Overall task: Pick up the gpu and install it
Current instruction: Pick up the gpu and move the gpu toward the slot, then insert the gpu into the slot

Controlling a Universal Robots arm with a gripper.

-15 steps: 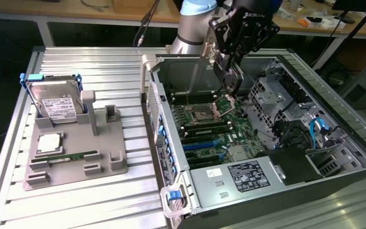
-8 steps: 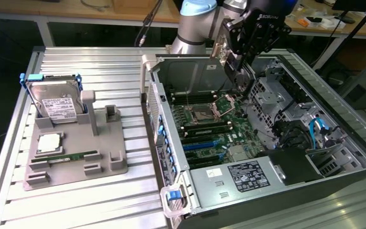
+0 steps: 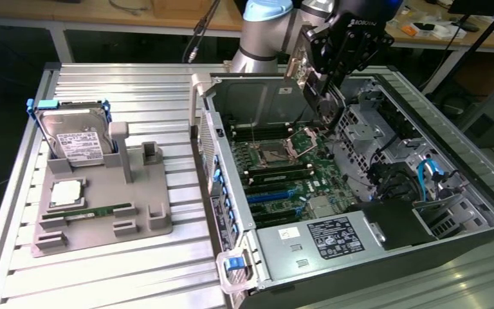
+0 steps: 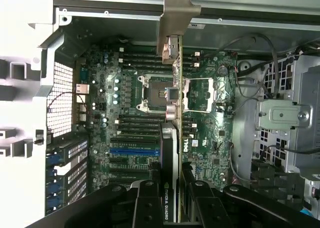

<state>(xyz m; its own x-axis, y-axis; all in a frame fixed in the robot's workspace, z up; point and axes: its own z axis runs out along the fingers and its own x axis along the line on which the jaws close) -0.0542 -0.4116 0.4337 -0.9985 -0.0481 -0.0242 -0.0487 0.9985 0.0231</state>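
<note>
While the gripper (image 4: 172,200) pinches the gpu (image 4: 169,143) edge-on, the card hangs just beneath it, above the motherboard (image 4: 125,102). Its long axis runs crosswise to the blue slot (image 4: 134,150), which lies lower, off to one side

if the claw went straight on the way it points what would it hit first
Probably the motherboard near the CPU socket, met by the gpu the claw holds; depth is unclear.
</note>
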